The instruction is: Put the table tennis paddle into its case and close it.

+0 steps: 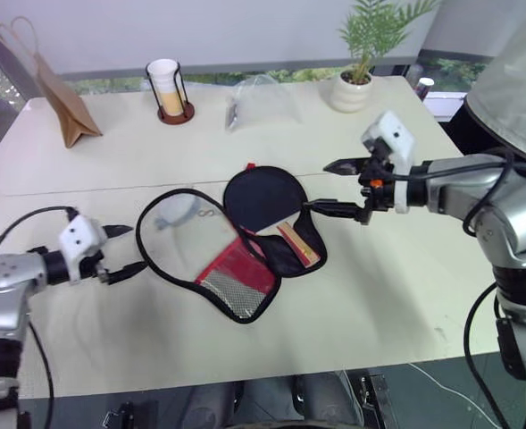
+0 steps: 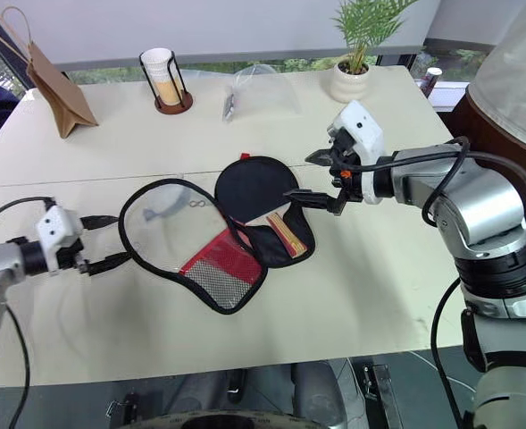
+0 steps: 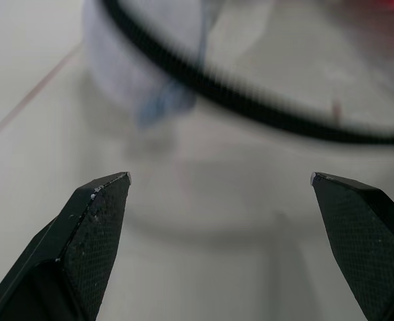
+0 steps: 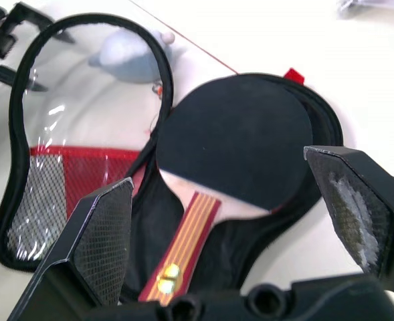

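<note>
The table tennis paddle (image 1: 264,200) lies mid-table inside the lower half of the case (image 1: 291,254), its round black rubber face toward the far side and its striped wooden handle (image 4: 183,247) pointing toward the near edge. The case's lid flap (image 1: 204,259) is folded open to the left, flat on the table: a clear window ringed by black piping, then a red panel and a silvery mesh pocket. A pale grey plush toy shows through the clear window.

With the paddle already seated, the step in hand appears to be closing the lid. The left gripper (image 1: 124,250), fingers spread wide, hovers low just left of the flap's piped rim; the right gripper (image 1: 338,188), equally spread, hangs just right of the paddle's head, holding nothing. A clean close likely means pinching the thin piping, not the slick window, and swinging it over while the right side steadies the soft fabric base so the paddle does not slide out.
</note>
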Robot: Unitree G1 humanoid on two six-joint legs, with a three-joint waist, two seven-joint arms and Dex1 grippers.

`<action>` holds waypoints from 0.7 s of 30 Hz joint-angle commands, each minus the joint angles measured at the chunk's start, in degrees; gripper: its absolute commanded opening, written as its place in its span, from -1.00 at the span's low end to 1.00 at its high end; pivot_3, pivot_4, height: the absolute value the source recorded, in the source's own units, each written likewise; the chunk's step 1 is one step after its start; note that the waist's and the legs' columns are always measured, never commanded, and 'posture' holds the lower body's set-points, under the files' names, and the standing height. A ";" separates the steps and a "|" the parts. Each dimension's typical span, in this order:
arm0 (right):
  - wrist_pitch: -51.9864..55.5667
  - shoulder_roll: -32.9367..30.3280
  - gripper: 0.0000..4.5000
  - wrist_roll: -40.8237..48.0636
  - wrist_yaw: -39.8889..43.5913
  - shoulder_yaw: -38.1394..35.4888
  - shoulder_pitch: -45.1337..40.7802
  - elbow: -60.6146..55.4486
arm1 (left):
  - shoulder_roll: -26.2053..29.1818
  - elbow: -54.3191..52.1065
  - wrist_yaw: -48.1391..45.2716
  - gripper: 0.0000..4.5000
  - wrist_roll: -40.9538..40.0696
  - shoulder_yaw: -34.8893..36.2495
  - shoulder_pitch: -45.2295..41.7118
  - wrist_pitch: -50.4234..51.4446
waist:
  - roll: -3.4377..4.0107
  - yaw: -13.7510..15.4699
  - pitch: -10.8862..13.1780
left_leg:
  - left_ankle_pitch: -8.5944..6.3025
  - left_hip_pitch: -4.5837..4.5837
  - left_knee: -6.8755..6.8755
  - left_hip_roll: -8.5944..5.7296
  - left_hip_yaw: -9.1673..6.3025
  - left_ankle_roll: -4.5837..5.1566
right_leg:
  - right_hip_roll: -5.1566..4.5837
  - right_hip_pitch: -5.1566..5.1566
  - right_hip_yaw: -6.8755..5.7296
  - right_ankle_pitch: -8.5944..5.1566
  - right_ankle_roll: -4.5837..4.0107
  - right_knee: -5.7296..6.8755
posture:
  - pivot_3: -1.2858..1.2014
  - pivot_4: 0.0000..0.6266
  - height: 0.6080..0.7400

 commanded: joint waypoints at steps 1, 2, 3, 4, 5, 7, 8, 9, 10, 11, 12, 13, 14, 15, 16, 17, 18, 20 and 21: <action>-0.19 -1.51 0.98 -0.27 0.20 -2.18 -1.11 -1.68 | -1.44 -4.63 -1.45 1.00 -2.77 -1.64 -0.70 2.57 | 0.00 -0.05 0.00 | 0.00 0.00 0.00 0.00 0.00 0.00 | 0.01 -0.01 0.00 0.00 0.00 0.01 | 0.03 -0.52 1.00; -0.08 -1.68 0.98 -0.26 0.12 -2.34 -1.04 -1.81 | -1.86 -6.12 -1.99 1.00 -4.03 -1.89 -0.98 4.30 | 0.00 -0.01 0.00 | 0.00 0.00 0.00 0.01 0.00 0.01 | 0.01 -0.01 0.00 0.00 0.00 0.01 | 0.03 -0.52 1.00; 0.09 -1.81 0.98 -0.25 -0.04 -2.52 -0.98 -1.94 | -2.20 -7.64 -2.32 1.00 -5.47 -2.02 -1.56 6.54 | 0.00 0.05 0.00 | 0.00 0.00 0.00 0.01 0.00 0.01 | 0.02 -0.01 0.00 0.00 0.00 0.02 | 0.03 -0.52 1.00; 0.25 -1.94 0.98 -0.21 -0.20 -2.72 -0.88 -2.09 | -2.46 -9.02 -2.58 1.00 -6.87 -2.03 -2.32 8.82 | 0.00 0.09 0.00 | 0.00 0.00 0.01 0.01 0.00 0.01 | 0.02 -0.01 0.00 0.00 0.00 0.03 | 0.03 -0.52 1.00; 0.40 -2.05 0.98 -0.17 -0.34 -2.89 -0.77 -2.28 | -2.69 -10.13 -2.69 1.00 -8.15 -1.96 -3.13 10.90 | 0.00 0.12 0.00 | 0.00 0.00 0.02 0.01 -0.01 0.01 | 0.02 0.00 -0.01 0.00 0.00 0.05 | 0.03 -0.52 1.00; 0.50 -2.29 0.98 -0.22 -0.63 -3.22 -0.53 -2.63 | -3.53 -11.56 -2.20 1.00 -10.93 -1.74 -5.70 15.61 | 0.00 0.31 0.00 | 0.01 0.00 0.06 0.00 -0.01 0.01 | 0.02 0.00 -0.03 0.00 0.01 0.10 | 0.03 -0.52 1.00; 0.54 -2.39 0.98 -0.22 -0.86 -3.45 -0.43 -2.73 | -3.96 -12.02 -1.92 1.00 -12.15 -1.95 -7.22 18.24 | 0.00 0.33 0.00 | 0.01 0.00 0.10 0.00 -0.04 0.01 | 0.02 0.02 -0.09 0.00 0.01 0.12 | 0.03 -0.52 1.00; 0.47 -2.50 0.98 -0.34 -1.13 -3.72 -0.38 -2.65 | -4.39 -12.30 -1.73 1.00 -13.08 -2.28 -8.57 20.43 | 0.00 0.33 0.00 | 0.01 0.00 0.13 0.00 -0.05 0.01 | 0.02 0.05 -0.14 0.00 0.01 0.12 | 0.03 -0.52 1.00; 0.47 -2.52 0.98 -0.39 -1.39 -3.88 -0.37 -2.64 | -4.83 -12.44 -1.58 1.00 -13.71 -2.66 -9.78 22.15 | 0.00 0.27 0.00 | 0.01 0.00 0.14 -0.02 -0.05 0.02 | 0.02 0.06 -0.15 0.00 0.01 0.12 | 0.03 -0.52 1.00; 0.02 -2.59 0.98 -0.94 -2.13 -4.59 -0.72 -1.60 | -6.56 -11.45 -0.53 1.00 -13.73 -3.90 -12.78 24.20 | 0.00 0.27 0.00 | 0.01 0.00 0.15 -0.02 -0.05 0.02 | 0.03 0.07 -0.15 0.00 0.01 0.11 | 0.03 -0.52 1.00; -0.32 -2.64 0.98 -1.32 -2.67 -5.10 -0.97 -0.84 | -7.83 -10.74 0.24 1.00 -13.60 -4.72 -14.85 25.59 | 0.00 0.34 0.00 | 0.01 0.01 0.16 -0.04 -0.04 0.03 | 0.03 0.08 -0.15 0.00 0.03 0.12 | 0.03 -0.52 1.00; -0.50 -2.65 0.98 -1.58 -3.17 -5.56 -1.22 -0.14 | -9.18 -9.70 1.05 1.00 -13.28 -5.34 -16.78 26.43 | 0.00 0.42 0.00 | 0.02 0.01 0.16 -0.06 -0.05 0.03 | 0.04 0.08 -0.16 0.01 0.05 0.14 | 0.03 -0.52 1.00; -0.84 -2.73 0.98 -1.92 -3.51 -5.92 -1.36 0.38 | -10.51 -8.38 1.85 1.00 -12.75 -5.82 -18.53 26.74 | -0.01 0.42 0.00 | 0.02 0.01 0.20 -0.06 -0.05 0.03 | 0.05 0.11 -0.17 0.07 0.15 0.14 | 0.03 -0.52 1.00; -1.26 -3.25 0.98 -2.31 -3.61 -6.54 -1.39 1.07 | -12.75 -6.13 2.77 1.00 -11.76 -6.80 -20.93 26.28 | -0.01 0.38 0.00 | 0.02 0.01 0.23 -0.07 -0.05 0.03 | 0.06 0.11 -0.17 0.09 0.18 0.15 | 0.03 -0.52 1.00; -1.55 -3.56 0.98 -2.61 -3.72 -6.93 -1.44 1.55 | -14.31 -4.36 3.33 1.00 -11.03 -7.50 -22.68 25.85 | -0.01 0.35 0.00 | 0.02 0.01 0.25 -0.08 -0.04 0.03 | 0.06 0.12 -0.17 0.09 0.19 0.15 | 0.03 -0.52 1.00; -1.82 -4.01 0.98 -3.00 -3.91 -7.39 -1.51 2.14 | -16.26 -2.05 4.09 1.00 -9.83 -8.53 -24.66 24.82 | -0.02 0.33 0.01 | 0.02 0.01 0.25 -0.10 -0.03 0.03 | 0.08 0.12 -0.16 0.10 0.20 0.17 | 0.03 -0.52 1.00; -2.06 -4.42 0.98 -3.41 -4.06 -7.75 -1.52 2.61 | -17.98 0.18 4.72 1.00 -8.54 -9.55 -26.31 23.59 | -0.02 0.29 0.01 | 0.02 0.01 0.25 -0.10 -0.03 0.04 | 0.07 0.12 -0.17 0.10 0.20 0.16 | 0.03 -0.52 1.00; -2.50 -5.17 0.98 -4.08 -4.67 -8.80 -1.23 3.17 | -23.33 7.76 8.35 1.00 -5.10 -11.44 -30.86 19.57 | -0.02 0.36 0.01 | 0.02 0.01 0.25 -0.11 -0.02 0.04 | 0.13 0.11 -0.16 0.10 0.20 0.19 | 0.03 -0.52 1.00; -2.24 -5.25 0.98 -4.24 -5.40 -9.48 -1.10 3.40 | -26.35 13.05 10.91 1.00 -2.36 -12.83 -33.49 16.52 | -0.03 0.53 0.01 | 0.02 0.01 0.27 -0.11 -0.01 0.04 | 0.14 0.12 -0.17 0.10 0.21 0.20 | 0.03 -0.52 1.00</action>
